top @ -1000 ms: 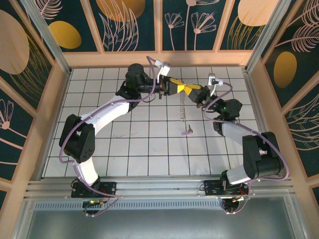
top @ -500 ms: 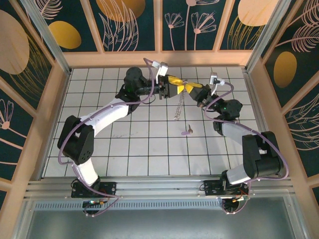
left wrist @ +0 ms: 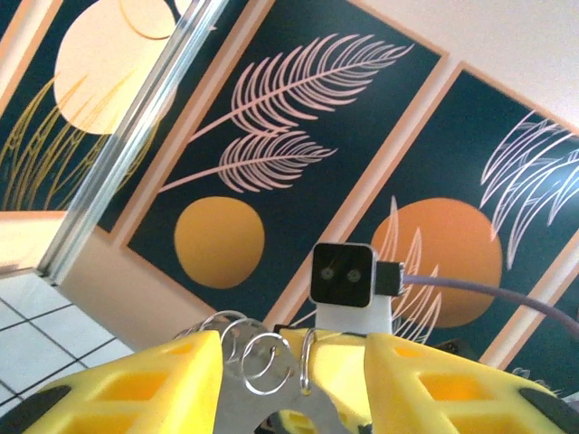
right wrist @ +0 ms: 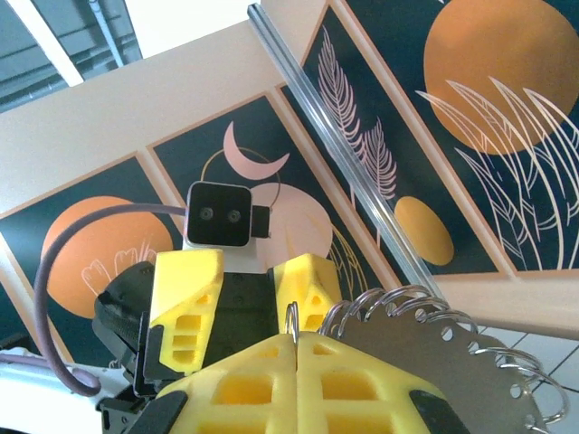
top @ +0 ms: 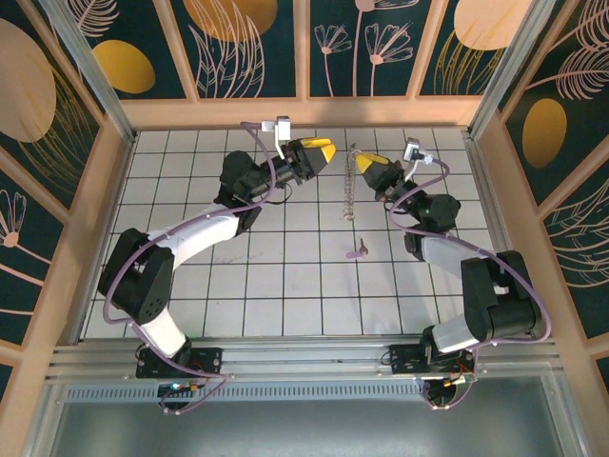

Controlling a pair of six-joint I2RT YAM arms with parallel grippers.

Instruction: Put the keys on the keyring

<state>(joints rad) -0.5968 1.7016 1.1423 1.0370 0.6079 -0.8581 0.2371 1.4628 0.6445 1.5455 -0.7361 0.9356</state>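
Observation:
The keyring (top: 352, 186) is a thin grey strip edged with wire rings, and it hangs above the back of the tiled floor. My right gripper (top: 365, 162) is shut on its top end. The right wrist view shows the yellow fingers pinched on one ring (right wrist: 294, 318), with the ringed strip (right wrist: 434, 357) spreading to the right. My left gripper (top: 324, 150) stands open a short way left of the keyring, not touching it. Through its gap the left wrist view shows the rings (left wrist: 262, 362). The small pink key (top: 357, 253) lies flat on the floor below the hanging keyring.
The white tiled floor (top: 285, 286) is boxed in by wooden walls with leaf-patterned panels (top: 252, 43). An aluminium rail (top: 304, 360) runs along the near edge by the arm bases. Lilac cables (top: 423, 164) loop off both wrists.
My left gripper has opened, let go of the keyring and pulled back to the left. The keyring now hangs from the right gripper alone. The key has not moved.

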